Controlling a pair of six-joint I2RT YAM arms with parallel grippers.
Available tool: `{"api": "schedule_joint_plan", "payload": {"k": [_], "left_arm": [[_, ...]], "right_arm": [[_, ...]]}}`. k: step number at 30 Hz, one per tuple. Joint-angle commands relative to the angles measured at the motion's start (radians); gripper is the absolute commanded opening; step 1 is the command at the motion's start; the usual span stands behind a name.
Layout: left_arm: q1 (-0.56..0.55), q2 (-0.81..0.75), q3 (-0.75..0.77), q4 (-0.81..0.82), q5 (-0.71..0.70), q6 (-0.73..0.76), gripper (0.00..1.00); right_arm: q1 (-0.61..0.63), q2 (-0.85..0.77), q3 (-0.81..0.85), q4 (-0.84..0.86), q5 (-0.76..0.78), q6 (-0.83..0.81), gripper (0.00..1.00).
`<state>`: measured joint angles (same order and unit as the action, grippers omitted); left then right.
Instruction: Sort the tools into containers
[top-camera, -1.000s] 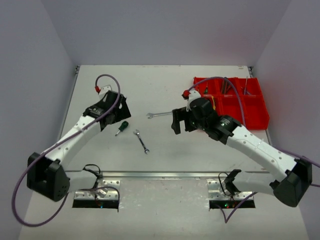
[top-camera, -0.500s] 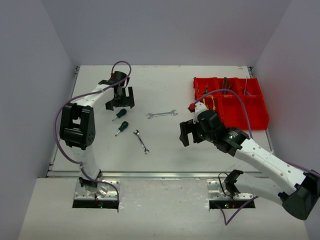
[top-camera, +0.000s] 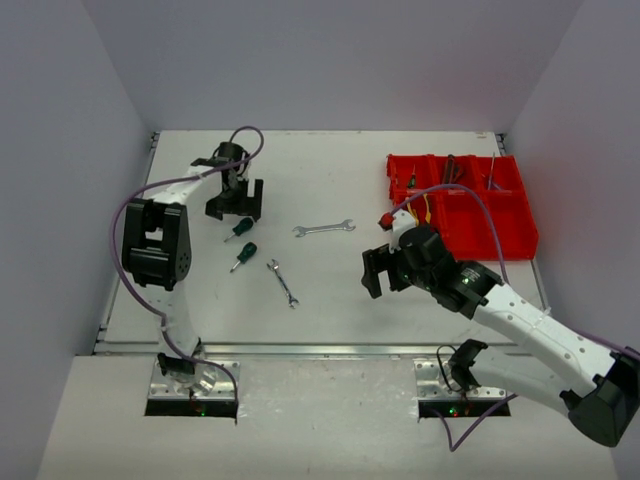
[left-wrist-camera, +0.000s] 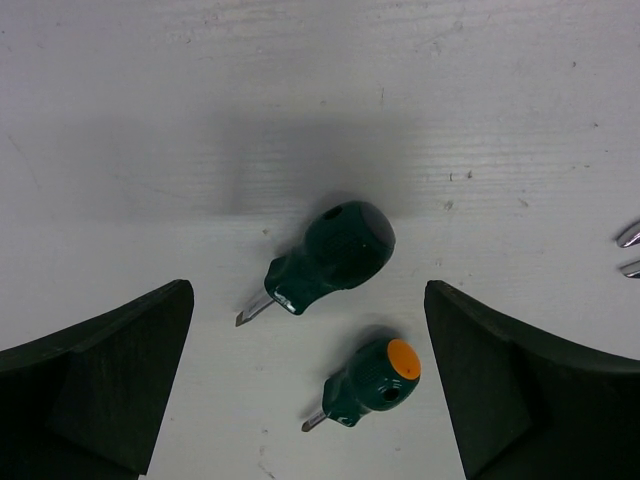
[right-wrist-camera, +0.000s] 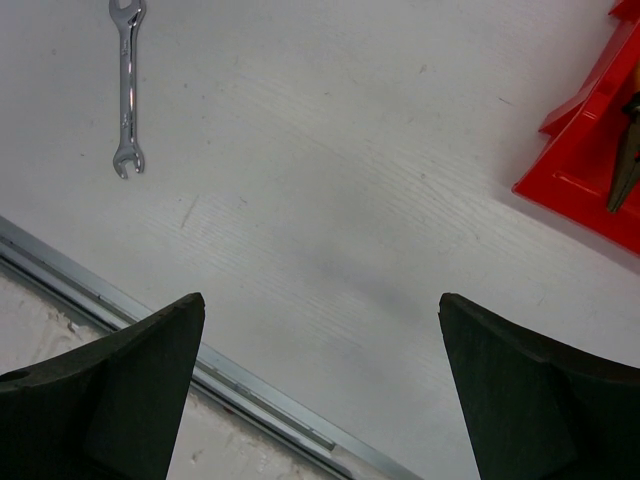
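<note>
Two stubby green screwdrivers lie on the table: one (top-camera: 238, 228) (left-wrist-camera: 335, 255) just near of my left gripper, and one with an orange cap (top-camera: 244, 255) (left-wrist-camera: 370, 385) nearer still. My left gripper (top-camera: 235, 207) (left-wrist-camera: 308, 320) is open and empty, hovering over them, touching neither. A small silver wrench (top-camera: 283, 282) (right-wrist-camera: 127, 85) and a larger wrench (top-camera: 323, 229) lie mid-table. My right gripper (top-camera: 378, 274) (right-wrist-camera: 320, 310) is open and empty over bare table. The red compartment bin (top-camera: 520, 235) (right-wrist-camera: 590, 150) stands at the far right and holds several tools, among them pliers (right-wrist-camera: 625, 150).
A metal rail (right-wrist-camera: 250, 390) runs along the table's near edge just below my right gripper. White walls close in the left, right and far sides. Two wrench tips (left-wrist-camera: 630, 250) show at the right edge of the left wrist view.
My left arm has come down lower and now hovers over the screwdrivers. My right gripper has drawn back from the bin toward the near edge. No tool has moved.
</note>
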<state>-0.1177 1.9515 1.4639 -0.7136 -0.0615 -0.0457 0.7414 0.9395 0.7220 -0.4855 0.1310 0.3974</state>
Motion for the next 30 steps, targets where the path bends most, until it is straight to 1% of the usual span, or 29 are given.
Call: {"api": "schedule_joint_plan", "payload": {"k": [1, 3, 6, 8, 10, 12, 13, 14, 17, 18, 19, 20, 26, 27, 30], "left_arm": [[0.007, 0.051, 0.009, 0.022, 0.040, 0.018, 0.96], [0.008, 0.080, 0.012, 0.017, 0.031, 0.009, 0.91], [0.009, 0.118, 0.017, 0.010, 0.010, -0.002, 0.77], [0.009, 0.129, 0.019, 0.008, -0.016, -0.008, 0.70], [0.008, 0.129, 0.018, 0.015, -0.043, -0.011, 0.58], [0.009, 0.129, 0.022, 0.015, -0.074, -0.019, 0.48], [0.009, 0.129, 0.023, 0.016, -0.092, -0.022, 0.42], [0.010, 0.130, 0.023, 0.016, -0.108, -0.023, 0.31], [0.010, 0.128, 0.026, 0.012, -0.140, -0.036, 0.14], [0.010, 0.123, 0.028, 0.011, -0.148, -0.040, 0.11], [0.011, 0.110, 0.029, 0.009, -0.162, -0.045, 0.03], [0.012, 0.106, 0.029, 0.009, -0.165, -0.048, 0.00], [0.012, -0.046, 0.050, -0.003, -0.218, -0.100, 0.00], [0.012, -0.072, 0.055, -0.004, -0.209, -0.109, 0.00], [0.008, -0.197, 0.046, -0.001, -0.122, -0.165, 0.00]], "right_arm": [[-0.002, -0.017, 0.000, 0.042, 0.012, -0.011, 0.99], [-0.001, -0.019, -0.004, 0.044, 0.012, -0.011, 0.99], [0.000, -0.017, -0.006, 0.043, 0.014, -0.012, 0.99], [0.000, -0.013, -0.006, 0.043, 0.016, -0.012, 0.99], [-0.001, -0.007, -0.006, 0.044, 0.015, -0.012, 0.99], [-0.001, -0.002, -0.006, 0.047, 0.015, -0.012, 0.99], [0.000, 0.000, -0.006, 0.047, 0.014, -0.013, 0.99], [0.000, 0.002, -0.007, 0.047, 0.013, -0.014, 0.99], [0.000, 0.004, -0.007, 0.049, 0.015, -0.015, 0.99], [0.000, 0.007, -0.007, 0.050, 0.015, -0.015, 0.99], [0.000, 0.008, -0.008, 0.051, 0.014, -0.014, 0.99], [-0.002, 0.011, -0.009, 0.052, 0.011, -0.014, 0.99], [0.000, 0.036, -0.006, 0.061, -0.011, -0.014, 0.99], [0.000, 0.038, -0.006, 0.064, -0.017, -0.012, 0.99], [-0.001, 0.027, -0.009, 0.105, -0.087, -0.011, 0.99]]}}
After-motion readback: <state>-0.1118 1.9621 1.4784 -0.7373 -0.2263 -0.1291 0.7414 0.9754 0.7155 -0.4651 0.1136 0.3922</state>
